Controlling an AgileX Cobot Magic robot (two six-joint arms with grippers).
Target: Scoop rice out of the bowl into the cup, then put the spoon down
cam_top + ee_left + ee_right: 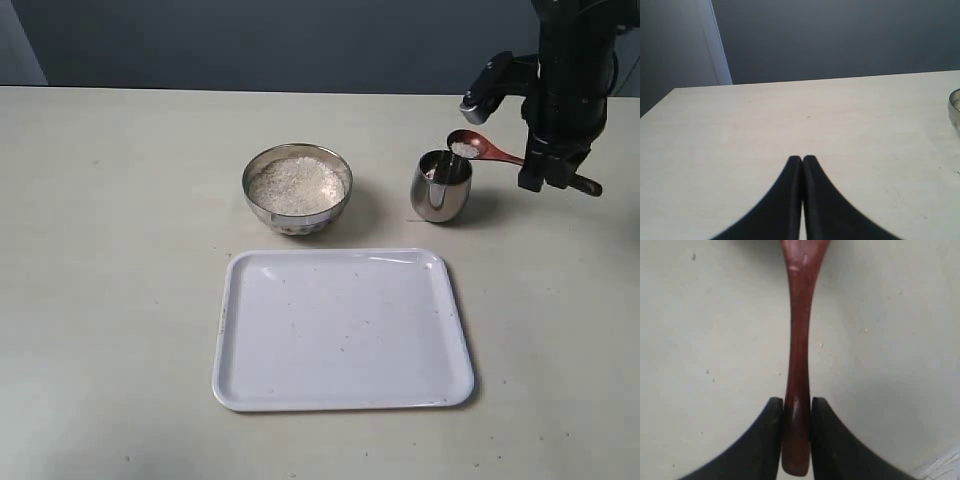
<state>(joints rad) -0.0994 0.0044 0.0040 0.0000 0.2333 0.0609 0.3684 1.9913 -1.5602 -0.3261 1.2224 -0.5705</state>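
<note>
My left claw (802, 159) is pressed fully together and holds nothing; it hangs over the table (740, 130). On the table the bowl (297, 188) stands left of the middle, with the rice (296, 183) heaped in it. A white tray (343, 328) lies in front of the bowl. The cup (441, 186) stands upright to the right of the bowl, apart from it. The spoon (480, 147) carries a little rice, and its oval end is just above the cup's right rim. My right claw (797, 407) is closed on the far end of the spoon's handle, one finger on each side.
</note>
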